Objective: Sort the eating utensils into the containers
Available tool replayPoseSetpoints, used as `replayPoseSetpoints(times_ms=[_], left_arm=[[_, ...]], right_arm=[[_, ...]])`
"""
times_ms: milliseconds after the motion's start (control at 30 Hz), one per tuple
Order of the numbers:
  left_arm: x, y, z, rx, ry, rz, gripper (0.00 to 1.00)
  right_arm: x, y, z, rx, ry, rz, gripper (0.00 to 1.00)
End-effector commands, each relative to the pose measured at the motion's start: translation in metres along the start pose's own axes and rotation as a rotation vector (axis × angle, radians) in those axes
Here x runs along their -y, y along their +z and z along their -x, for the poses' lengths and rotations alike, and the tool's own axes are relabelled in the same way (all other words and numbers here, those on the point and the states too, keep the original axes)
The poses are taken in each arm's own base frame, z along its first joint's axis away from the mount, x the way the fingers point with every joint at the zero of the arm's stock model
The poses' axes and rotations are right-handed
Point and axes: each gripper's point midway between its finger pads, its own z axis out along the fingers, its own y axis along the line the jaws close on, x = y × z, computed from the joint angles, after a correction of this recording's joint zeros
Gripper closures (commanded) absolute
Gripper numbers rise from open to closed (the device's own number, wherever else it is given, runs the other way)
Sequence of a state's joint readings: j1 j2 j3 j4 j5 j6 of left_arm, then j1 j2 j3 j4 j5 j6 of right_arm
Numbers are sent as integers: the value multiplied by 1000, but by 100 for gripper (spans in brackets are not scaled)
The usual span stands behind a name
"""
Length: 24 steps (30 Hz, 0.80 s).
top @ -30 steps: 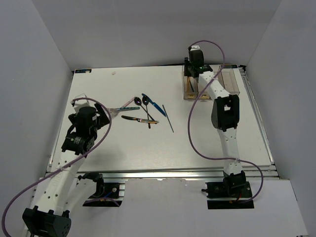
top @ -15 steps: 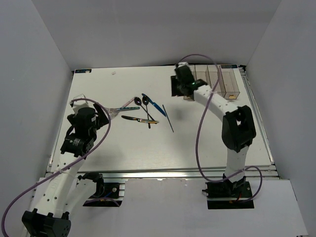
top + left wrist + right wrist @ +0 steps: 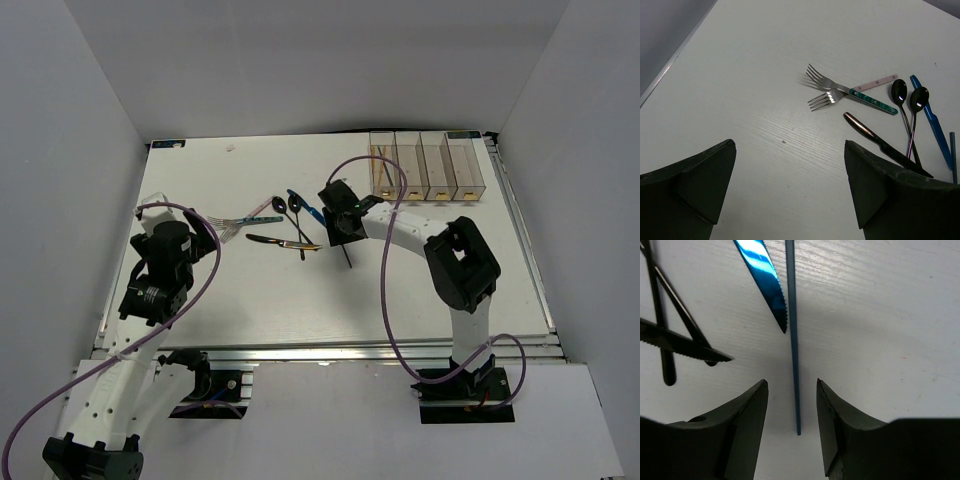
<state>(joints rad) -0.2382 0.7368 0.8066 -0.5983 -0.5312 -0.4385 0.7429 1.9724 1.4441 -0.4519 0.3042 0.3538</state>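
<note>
1. Only the overhead view shows the containers (image 3: 425,168), four clear bins in a row at the table's (image 3: 250,300) far right. They are well apart from the loose utensils (image 3: 282,240) mid-table, and thin sticks lie in the leftmost bin.
2. The right wrist view shows what the overhead hides (the arm covers it there). A blue chopstick (image 3: 792,330) runs into the gap of the right gripper (image 3: 791,385), its end between the fingers and touching neither. The jaws stand moderately apart and hold nothing. A blue serrated knife (image 3: 762,275) lies just beside the stick, and a dark knife (image 3: 680,342) lies farther off on the same side.
3. The left wrist view shows the left gripper (image 3: 789,145) spread wide and empty over bare table. Two crossed forks (image 3: 840,89) lie ahead of it, with two black spoons (image 3: 898,90) beyond.
</note>
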Motion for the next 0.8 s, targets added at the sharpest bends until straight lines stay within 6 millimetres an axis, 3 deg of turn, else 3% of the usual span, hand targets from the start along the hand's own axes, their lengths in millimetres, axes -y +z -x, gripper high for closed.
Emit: replayPoseSetpoints(times_ms=[0,333,567,733,767], left_arm=[[-1,0,0,3,-4,6,2],[0,1,-1,-2,1,5,2],[1,1,-2,-5,4,2,2],[2,1,-3,-7,6,0,2],[2,1,-2,-6,5,-1,2]], right_arm=[[2,8,6,1,-42,-17,51],[11,35,10,-35,-55,-6,54],[17,61,1,-98,-62,-4,64],[23,79,-7,-151,-54,11,84],[25,80,-7,-157,-57,6,94]])
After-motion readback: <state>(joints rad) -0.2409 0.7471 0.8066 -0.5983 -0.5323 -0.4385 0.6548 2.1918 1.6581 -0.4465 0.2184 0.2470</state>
